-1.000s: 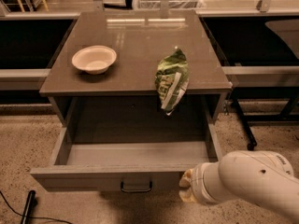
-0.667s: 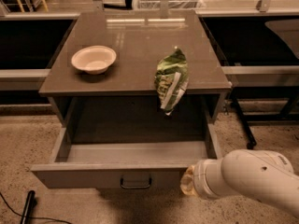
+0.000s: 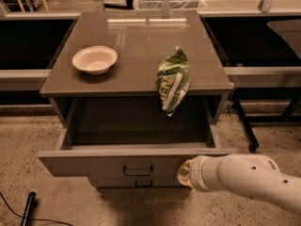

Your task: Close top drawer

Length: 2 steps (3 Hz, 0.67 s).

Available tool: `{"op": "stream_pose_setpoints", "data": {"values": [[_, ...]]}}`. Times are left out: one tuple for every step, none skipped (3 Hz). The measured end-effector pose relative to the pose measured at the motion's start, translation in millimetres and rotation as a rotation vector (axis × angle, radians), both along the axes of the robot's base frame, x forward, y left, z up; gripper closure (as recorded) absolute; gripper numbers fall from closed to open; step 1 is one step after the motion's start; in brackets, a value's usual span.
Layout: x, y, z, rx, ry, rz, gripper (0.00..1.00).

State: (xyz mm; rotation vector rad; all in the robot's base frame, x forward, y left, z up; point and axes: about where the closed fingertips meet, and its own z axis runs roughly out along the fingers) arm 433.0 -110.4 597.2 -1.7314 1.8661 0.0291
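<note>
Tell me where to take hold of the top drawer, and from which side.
Grip the small dark bail handle, centred on the flat front panel of the top drawer: it is the only part standing proud. Come straight in from the front, closing over its horizontal bar from above and below. The gripper is at that panel, right of the handle in view.

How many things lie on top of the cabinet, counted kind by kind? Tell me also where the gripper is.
bowl: 1
chip bag: 1
Total: 2
The gripper is low at the front panel of the open top drawer, to the right of its handle.
</note>
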Motion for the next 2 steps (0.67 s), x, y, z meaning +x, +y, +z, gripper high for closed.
{"op": "stream_pose_setpoints", "data": {"values": [[13,16,-8,0.011,-0.035,0.052,0.81],[24,28,-11,0.058,-0.056,0.092,0.59]]}}
